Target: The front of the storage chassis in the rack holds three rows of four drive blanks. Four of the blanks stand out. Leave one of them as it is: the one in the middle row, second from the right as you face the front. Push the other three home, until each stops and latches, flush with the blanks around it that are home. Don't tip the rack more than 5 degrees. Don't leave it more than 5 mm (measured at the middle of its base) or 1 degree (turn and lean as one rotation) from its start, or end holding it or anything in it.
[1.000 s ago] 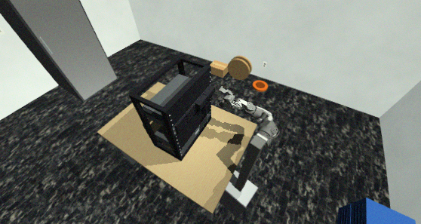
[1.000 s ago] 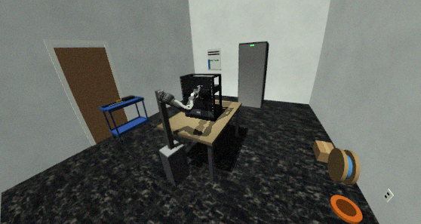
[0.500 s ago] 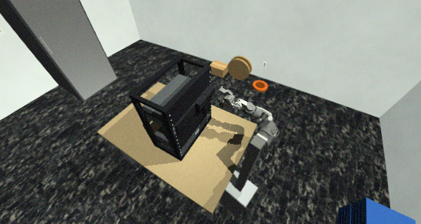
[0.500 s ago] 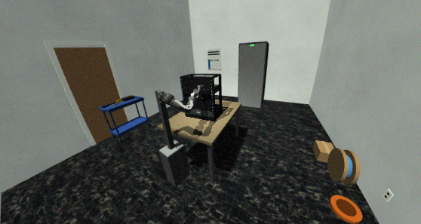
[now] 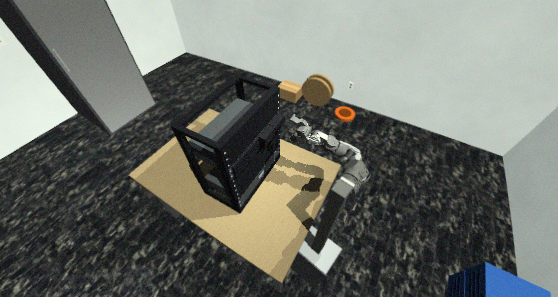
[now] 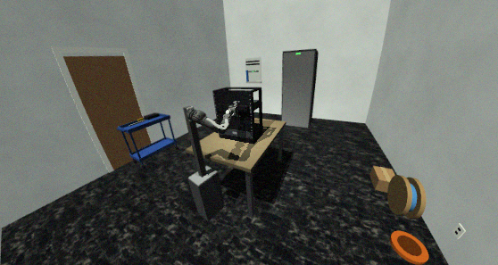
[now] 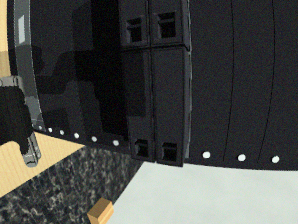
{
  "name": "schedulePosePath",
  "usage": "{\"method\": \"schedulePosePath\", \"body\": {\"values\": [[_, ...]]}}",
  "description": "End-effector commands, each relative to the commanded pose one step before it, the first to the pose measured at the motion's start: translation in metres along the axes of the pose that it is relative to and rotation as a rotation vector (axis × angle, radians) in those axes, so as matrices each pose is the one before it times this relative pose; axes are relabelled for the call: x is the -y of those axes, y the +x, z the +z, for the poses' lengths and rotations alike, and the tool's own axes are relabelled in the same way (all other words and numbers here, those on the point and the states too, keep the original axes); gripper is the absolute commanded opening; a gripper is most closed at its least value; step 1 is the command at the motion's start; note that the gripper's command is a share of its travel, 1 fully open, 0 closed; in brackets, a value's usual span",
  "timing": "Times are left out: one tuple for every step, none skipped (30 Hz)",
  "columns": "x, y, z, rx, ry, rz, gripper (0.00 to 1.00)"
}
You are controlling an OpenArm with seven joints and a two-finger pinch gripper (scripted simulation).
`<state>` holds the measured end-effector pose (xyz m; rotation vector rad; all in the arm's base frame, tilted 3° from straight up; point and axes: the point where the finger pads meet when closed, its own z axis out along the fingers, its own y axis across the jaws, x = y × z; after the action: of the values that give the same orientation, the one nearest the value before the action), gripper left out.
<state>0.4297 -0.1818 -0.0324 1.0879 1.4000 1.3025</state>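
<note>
Wrist only: protruding drive blanks close up. Top: rack holds chassis. Gripper fingers apart, empty.

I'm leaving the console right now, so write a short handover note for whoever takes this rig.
Gripper: open, holding nothing, up close at the rack's front face.
Rack stands upright on the table.
Wrist view: a block of drive blanks stands proud of the dark front panel.
Done: no push can be confirmed from these views.
Left: push three blanks home, leave the middle-row one, second from right, untouched; don't shift the rack.
</note>
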Motion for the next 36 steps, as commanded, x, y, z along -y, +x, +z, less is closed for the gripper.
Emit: {"method": "schedulePosePath", "body": {"values": [[-0.00116, 0.000807, 0.00027, -0.0032, -0.00031, -0.00326, 1.0], [0.0, 0.0, 0.0, 0.0, 0.0, 0.0, 1.0], [0.0, 0.0, 0.0, 0.0, 0.0, 0.0, 1.0], [0.0, 0.0, 0.0, 0.0, 0.0, 0.0, 1.0], [0.0, 0.0, 0.0, 0.0, 0.0, 0.0, 1.0], [0.0, 0.0, 0.0, 0.0, 0.0, 0.0, 1.0], [0.0, 0.0, 0.0, 0.0, 0.0, 0.0, 1.0], [0.0, 0.0, 0.0, 0.0, 0.0, 0.0, 1.0], [0.0, 0.0, 0.0, 0.0, 0.0, 0.0, 1.0], [0.0, 0.0, 0.0, 0.0, 0.0, 0.0, 1.0], [0.0, 0.0, 0.0, 0.0, 0.0, 0.0, 1.0], [0.0, 0.0, 0.0, 0.0, 0.0, 0.0, 1.0], [0.0, 0.0, 0.0, 0.0, 0.0, 0.0, 1.0], [0.0, 0.0, 0.0, 0.0, 0.0, 0.0, 1.0], [0.0, 0.0, 0.0, 0.0, 0.0, 0.0, 1.0], [0.0, 0.0, 0.0, 0.0, 0.0, 0.0, 0.0], [0.0, 0.0, 0.0, 0.0, 0.0, 0.0, 0.0], [0.0, 0.0, 0.0, 0.0, 0.0, 0.0, 0.0], [0.0, 0.0, 0.0, 0.0, 0.0, 0.0, 0.0], [0.0, 0.0, 0.0, 0.0, 0.0, 0.0, 0.0], [0.0, 0.0, 0.0, 0.0, 0.0, 0.0, 0.0], [0.0, 0.0, 0.0, 0.0, 0.0, 0.0, 0.0], [0.0, 0.0, 0.0, 0.0, 0.0, 0.0, 0.0], [0.0, 0.0, 0.0, 0.0, 0.0, 0.0, 0.0], [0.0, 0.0, 0.0, 0.0, 0.0, 0.0, 0.0], [0.0, -0.000001, 0.0, 0.0, 0.0, 0.0, 0.0], [0.0, 0.0, 0.0, 0.0, 0.0, 0.0, 0.0], [0.0, 0.0, 0.0, 0.0, 0.0, 0.0, 0.0], [0.0, 0.0, 0.0, 0.0, 0.0, 0.0, 0.0], [0.0, 0.0, 0.0, 0.0, 0.0, 0.0, 0.0], [0.0, 0.0, 0.0, 0.0, 0.0, 0.0, 0.0], [0.0, 0.0, 0.0, 0.0, 0.0, 0.0, 0.0], [0.0, 0.0, 0.0, 0.0, 0.0, 0.0, 0.0], [0.0, 0.0, 0.0, 0.0, 0.0, 0.0, 0.0], [0.0, 0.0, 0.0, 0.0, 0.0, 0.0, 0.0], [0.0, 0.0, 0.0, 0.0, 0.0, 0.0, 0.0]]}}
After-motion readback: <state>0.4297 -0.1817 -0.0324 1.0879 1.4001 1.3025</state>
